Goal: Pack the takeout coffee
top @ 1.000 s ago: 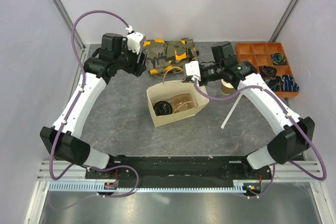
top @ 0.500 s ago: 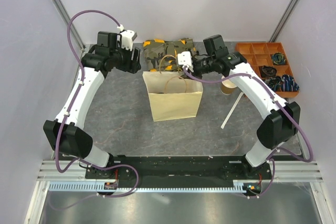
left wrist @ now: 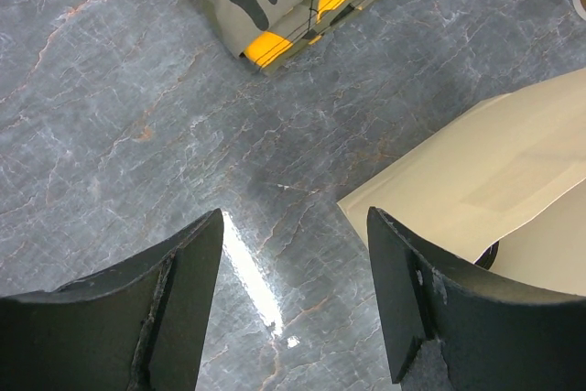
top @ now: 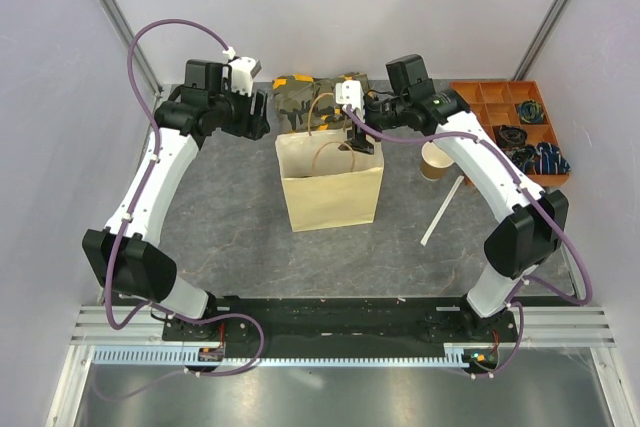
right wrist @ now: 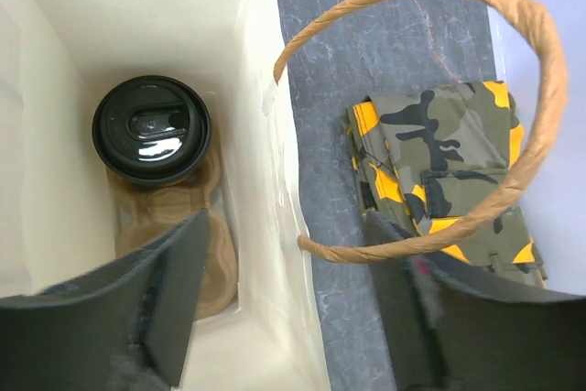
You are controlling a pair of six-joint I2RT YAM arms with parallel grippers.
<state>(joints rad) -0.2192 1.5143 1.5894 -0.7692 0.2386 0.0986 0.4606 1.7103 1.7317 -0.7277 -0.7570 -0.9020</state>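
Observation:
The takeout coffee (right wrist: 151, 128), a cup under a round black lid, sits in a pulp carrier (right wrist: 183, 244) at the bottom of the paper bag (top: 332, 192). The bag stands upright mid-table, so the top view hides the cup. My right gripper (top: 352, 134) hovers open over the bag's back rim. In the right wrist view that gripper (right wrist: 288, 254) straddles the bag's wall (right wrist: 275, 162) without pinching it, and the twisted paper handle (right wrist: 531, 89) loops free past one finger. My left gripper (top: 256, 117) stays open over bare table left of the bag, holding nothing (left wrist: 293, 254).
A folded camouflage cloth (top: 318, 97) lies just behind the bag. A lidless tan cup (top: 436, 160) and a white stick (top: 441, 210) sit to the right. An orange compartment tray (top: 480, 99) with small items fills the back right corner.
The bag has gone from tilted with its mouth towards the camera to standing upright. My right gripper moved with its top and then opened, letting go. The left arm pulled back slightly.

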